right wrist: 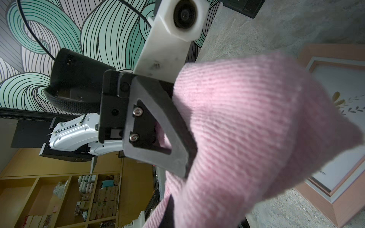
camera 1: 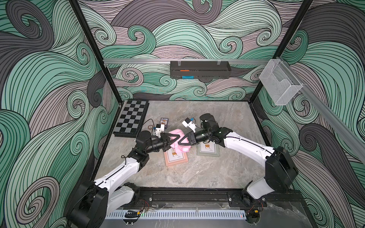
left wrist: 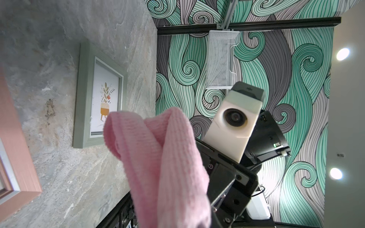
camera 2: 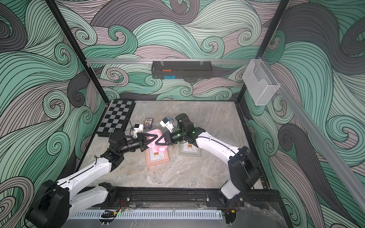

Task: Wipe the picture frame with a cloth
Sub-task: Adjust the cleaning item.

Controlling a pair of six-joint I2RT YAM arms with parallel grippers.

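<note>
Now left gripper [camera 1: 175,137] and right gripper [camera 1: 180,141] both clamp one cloth [camera 1: 175,131], mid-frame.
Two picture frames: pink frame [camera 1: 176,159], green frame [camera 1: 209,151]; black tray [camera 1: 209,72], upper centre, holds one orange item [camera 1: 184,70].

White-shelled arms [camera 1: 116,173], black joints [camera 1: 280,167], black triangular fingers [right wrist: 158,120] with silver screws [right wrist: 137,112], white wrist-camera housings [right wrist: 167,43], thin black cables [right wrist: 33,36].

Table [camera 1: 207,173]: pink frame [camera 1: 177,160], green frame [camera 1: 209,152], chessboard [camera 1: 131,118]

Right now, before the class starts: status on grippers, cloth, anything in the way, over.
Left gripper shut on cloth; right gripper shut on it too. Cloth bunched between them, above pink frame. Green frame alongside. Nothing seen in the way.
</note>
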